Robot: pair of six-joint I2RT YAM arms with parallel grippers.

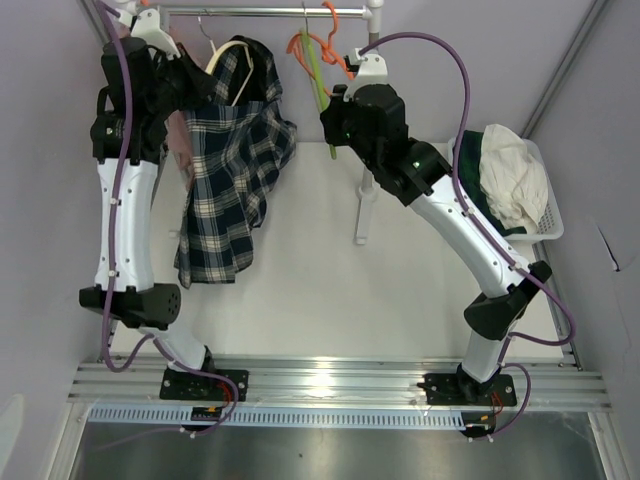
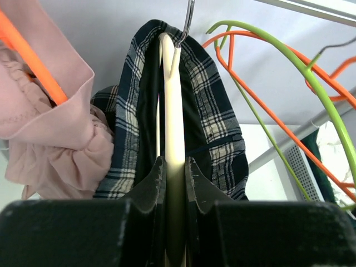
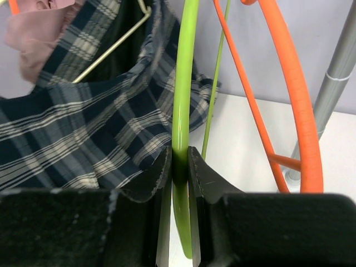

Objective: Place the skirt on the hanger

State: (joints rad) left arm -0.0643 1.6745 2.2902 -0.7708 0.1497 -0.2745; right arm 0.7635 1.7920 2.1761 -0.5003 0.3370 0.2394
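Left gripper pinches the cream hanger, whose long axis rises to the rail's left end. The skirt drapes over it, seemingly seated. The farther right gripper clamps the green hanger.

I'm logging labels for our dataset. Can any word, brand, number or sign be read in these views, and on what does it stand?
None can be read.
The plaid skirt, cream hanger, green hanger, orange hanger and white basket show no print.
Any marking on the arm bases is too small to tell.
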